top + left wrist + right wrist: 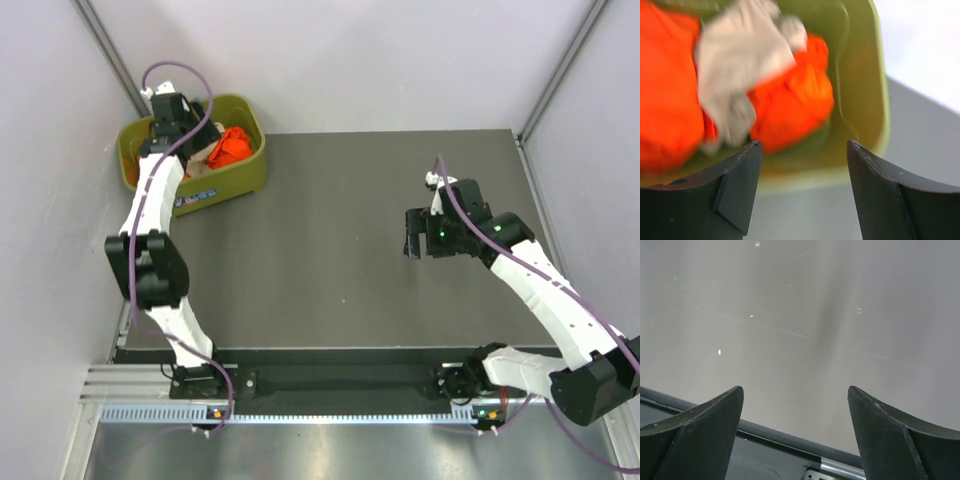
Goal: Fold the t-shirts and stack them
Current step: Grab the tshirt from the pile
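Observation:
Crumpled t-shirts lie in the olive-green bin (250,170) at the table's back left. In the left wrist view, a bright orange shirt (795,105) lies right of a beige one (740,55), and more orange cloth (665,100) fills the left. The view is blurred. My left gripper (804,145) hangs open just above the bin's near rim (840,170), touching no cloth. From above, the left gripper (197,135) is over the bin beside the orange shirt (232,145). My right gripper (412,238) hovers open and empty over the right half of the table; the right gripper (795,388) faces the bare table top.
The dark grey table (330,250) is bare between the arms. White enclosure walls stand close on the left, back and right. A grey frame bar (790,437) runs along the table edge below the right gripper. Purple cables loop off both arms.

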`<state>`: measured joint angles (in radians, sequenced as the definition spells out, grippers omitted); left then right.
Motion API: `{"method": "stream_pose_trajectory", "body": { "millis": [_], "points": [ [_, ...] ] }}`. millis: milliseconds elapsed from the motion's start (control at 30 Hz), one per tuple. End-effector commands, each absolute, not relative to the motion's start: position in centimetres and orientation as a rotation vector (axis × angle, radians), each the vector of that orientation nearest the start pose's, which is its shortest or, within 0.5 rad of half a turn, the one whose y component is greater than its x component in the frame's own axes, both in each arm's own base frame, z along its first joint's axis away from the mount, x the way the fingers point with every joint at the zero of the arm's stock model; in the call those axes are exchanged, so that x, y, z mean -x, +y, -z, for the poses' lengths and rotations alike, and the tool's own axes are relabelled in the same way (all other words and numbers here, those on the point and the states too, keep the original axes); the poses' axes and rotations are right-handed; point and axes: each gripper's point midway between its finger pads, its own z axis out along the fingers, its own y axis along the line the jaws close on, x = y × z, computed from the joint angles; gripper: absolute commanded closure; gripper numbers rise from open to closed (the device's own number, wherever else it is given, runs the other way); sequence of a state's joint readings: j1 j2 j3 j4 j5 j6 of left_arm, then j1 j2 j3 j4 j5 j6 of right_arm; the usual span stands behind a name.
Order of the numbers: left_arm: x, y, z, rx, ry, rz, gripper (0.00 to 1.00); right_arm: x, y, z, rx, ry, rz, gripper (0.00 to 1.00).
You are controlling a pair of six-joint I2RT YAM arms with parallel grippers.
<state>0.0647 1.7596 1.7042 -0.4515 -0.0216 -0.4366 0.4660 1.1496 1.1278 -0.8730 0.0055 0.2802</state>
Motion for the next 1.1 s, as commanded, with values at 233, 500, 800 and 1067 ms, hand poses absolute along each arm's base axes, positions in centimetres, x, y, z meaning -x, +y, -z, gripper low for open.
{"method": "stream_pose_trajectory", "body": {
  "millis": [233,500,800,1067],
  "points": [
    [-62.0,6.8,-22.5,0.595,1.937,0.311,0.32,-24.3,9.8,-21.3,-0.016,2.424,-0.283,0.15],
    [-65.3,6.5,-20.3,0.613,1.888,0.376,0.38,-25.1,10.2,-21.0,-0.11,2.439,-0.31,0.16],
    [-65.4,3.6,-23.5,0.553,1.821,0.393,0.41,-24.8,10.7,-19.7,-0.173,2.457,-0.354,0.17],
    [-65.6,0.5,-22.5,0.494,1.85,0.378,0.42,-24.0,10.4,-18.9,-0.178,2.47,-0.343,0.16]
  ]
}}
